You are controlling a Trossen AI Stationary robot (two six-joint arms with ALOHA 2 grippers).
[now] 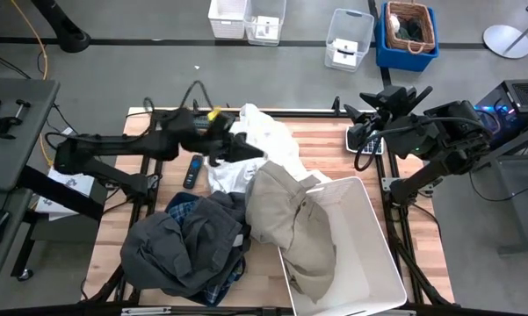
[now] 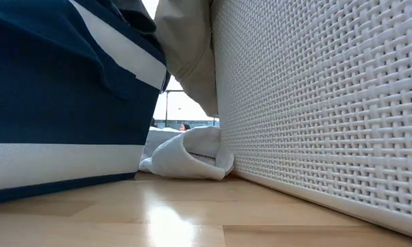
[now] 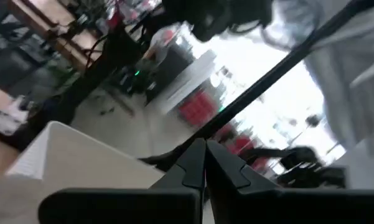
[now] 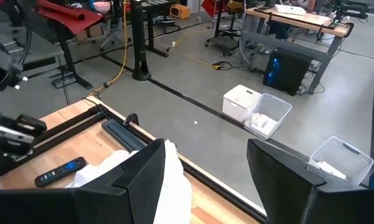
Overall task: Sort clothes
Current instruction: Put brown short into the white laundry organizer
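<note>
The bin (image 1: pixel 369 254) sits at the table's (image 1: pixel 334 149) four o'clock, with the khaki piece (image 1: pixel 285 215) draped over its nine-o'clock rim. The white piece (image 1: pixel 259 145) lies at twelve. At seven, the dark piece (image 1: pixel 171 250) rests on the plaid shirt (image 1: pixel 183 208). The remote (image 1: pixel 193 169) lies at ten o'clock, beside the white piece.

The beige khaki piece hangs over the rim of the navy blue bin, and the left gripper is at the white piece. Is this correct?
Not quite. In the high view the beige khaki piece hangs over the rim of the white plastic bin, not a navy blue one. The left gripper, fingers shut together in the left wrist view, is high above the table, not at the white piece.
</note>
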